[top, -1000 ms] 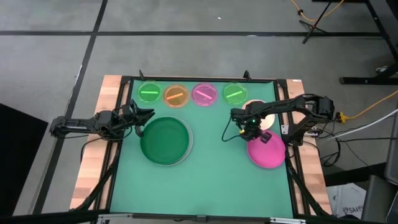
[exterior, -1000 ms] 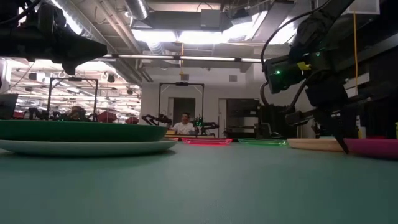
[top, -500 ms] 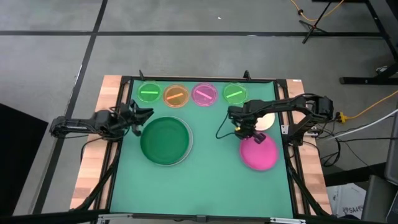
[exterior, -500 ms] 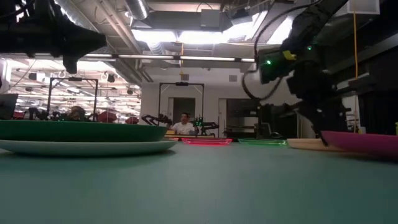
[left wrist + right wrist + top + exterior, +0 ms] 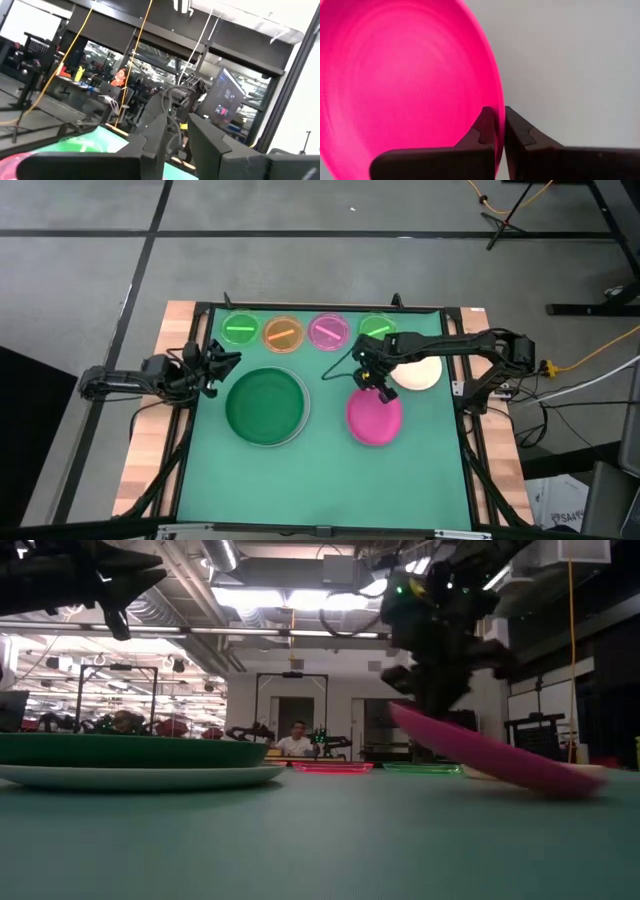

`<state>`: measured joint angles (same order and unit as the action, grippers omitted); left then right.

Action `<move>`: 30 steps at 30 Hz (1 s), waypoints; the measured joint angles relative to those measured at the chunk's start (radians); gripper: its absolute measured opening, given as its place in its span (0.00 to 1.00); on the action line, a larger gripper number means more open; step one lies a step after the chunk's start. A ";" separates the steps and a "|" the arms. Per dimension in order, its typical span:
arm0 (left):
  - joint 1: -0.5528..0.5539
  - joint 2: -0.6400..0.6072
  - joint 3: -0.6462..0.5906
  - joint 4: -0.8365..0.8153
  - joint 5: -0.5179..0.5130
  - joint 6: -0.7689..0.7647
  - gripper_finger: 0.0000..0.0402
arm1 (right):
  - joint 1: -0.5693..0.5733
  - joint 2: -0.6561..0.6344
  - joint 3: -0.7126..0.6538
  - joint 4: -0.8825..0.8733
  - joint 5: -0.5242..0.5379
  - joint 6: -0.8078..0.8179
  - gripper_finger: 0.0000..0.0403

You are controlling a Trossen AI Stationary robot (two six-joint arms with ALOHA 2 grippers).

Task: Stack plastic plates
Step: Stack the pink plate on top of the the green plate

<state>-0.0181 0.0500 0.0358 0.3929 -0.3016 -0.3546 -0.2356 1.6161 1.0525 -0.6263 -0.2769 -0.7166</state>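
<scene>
The magenta plate sits tilted near the table's middle, with my right gripper shut on its far rim. The cream plate lies flat to the right of that gripper. A dark green plate rests inside the white plate on the left half of the table. Small green, orange and pink plates line the far edge. Another green one is partly hidden by the right arm. My left gripper hovers open, left of the green stack. My right gripper pinches the magenta plate's rim between its two fingers, one finger on the inner face and one on the outer. It comes from above at the plate's far edge. The plate hangs tilted, held rim raised, opposite rim down at the mat.
A green mat covers the table inside a dark frame, with bare mat along the near side and between the two larger plates. People and equipment show in the room beyond the far edge in the low view.
My right gripper has moved toward the table's left, drawing the magenta plate from near the right edge toward the middle. The plate, flat a second ago, now stands tilted with its held rim up. The cream plate is uncovered. My left gripper has drawn back slightly left.
</scene>
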 joint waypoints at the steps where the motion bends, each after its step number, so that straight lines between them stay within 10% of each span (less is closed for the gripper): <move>1: 0.000 0.016 0.000 0.010 0.000 -0.008 0.19 | 0.000 0.000 0.009 0.018 0.011 0.016 0.01; 17: 0.000 0.458 0.017 0.366 -0.069 -0.058 0.36 | -0.001 -0.001 0.067 0.242 0.268 0.191 0.01; 30: -0.018 1.036 0.424 0.346 -0.075 0.124 0.35 | -0.001 -0.001 0.067 0.255 0.327 0.266 0.00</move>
<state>-0.0357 1.0859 0.4598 0.7384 -0.3768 -0.2305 -0.2363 1.6154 1.1198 -0.3715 0.0502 -0.4510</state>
